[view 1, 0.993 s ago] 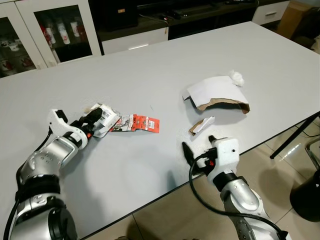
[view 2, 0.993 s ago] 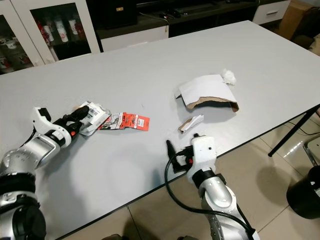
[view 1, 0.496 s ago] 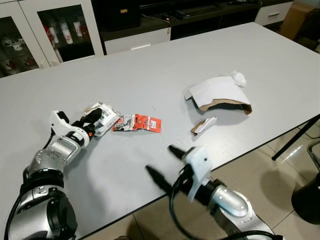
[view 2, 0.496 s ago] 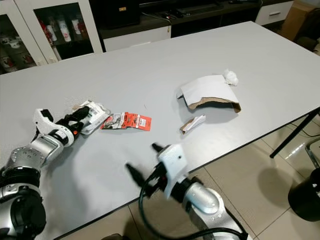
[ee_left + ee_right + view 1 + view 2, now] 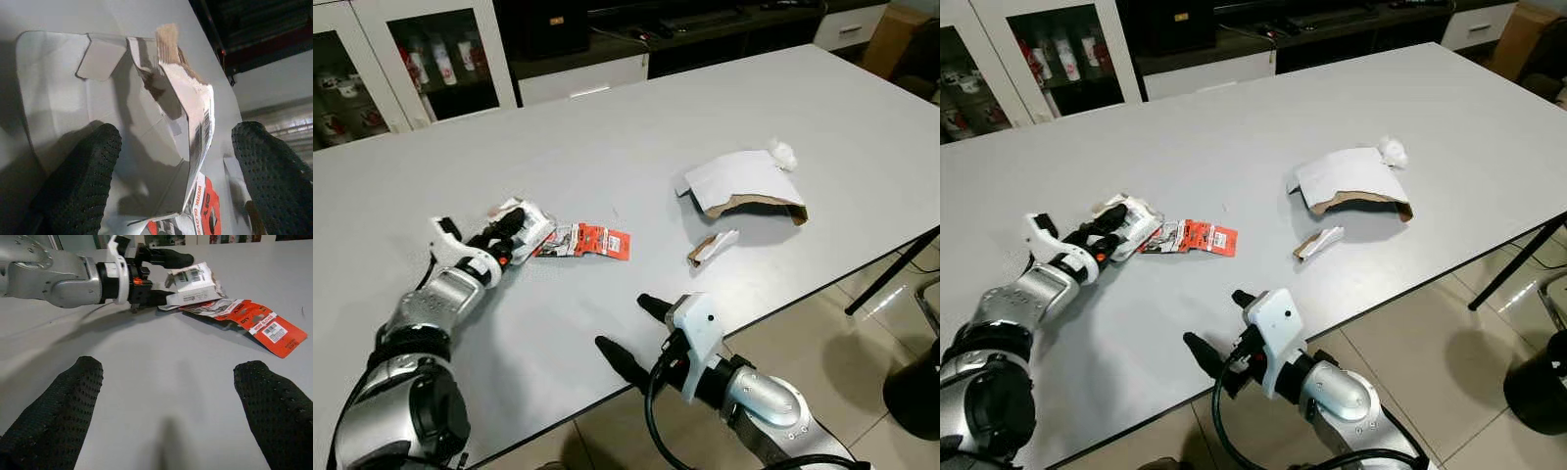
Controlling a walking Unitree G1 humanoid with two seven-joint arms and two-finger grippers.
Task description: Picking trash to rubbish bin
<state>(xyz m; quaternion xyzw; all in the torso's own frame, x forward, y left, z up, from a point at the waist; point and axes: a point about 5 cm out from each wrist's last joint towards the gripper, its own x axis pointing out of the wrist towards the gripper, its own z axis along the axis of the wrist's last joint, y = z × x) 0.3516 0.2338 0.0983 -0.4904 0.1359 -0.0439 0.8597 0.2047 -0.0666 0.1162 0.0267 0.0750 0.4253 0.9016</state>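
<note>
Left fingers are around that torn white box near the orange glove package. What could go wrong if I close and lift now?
The left gripper is open astride the torn white cardboard box, which looks flimsy and may crumple or slip. The orange glove package touches or overlaps it and might drag along. The right gripper is open over the grey table.

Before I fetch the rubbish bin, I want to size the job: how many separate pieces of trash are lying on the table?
5: a torn white box between the left fingers, a red package beside it, a cardboard scrap, a large torn cardboard sheet, and a white wad at its far corner.

red package card (image 5: 203,215) | "WORK GLOVE" | other print too small
</note>
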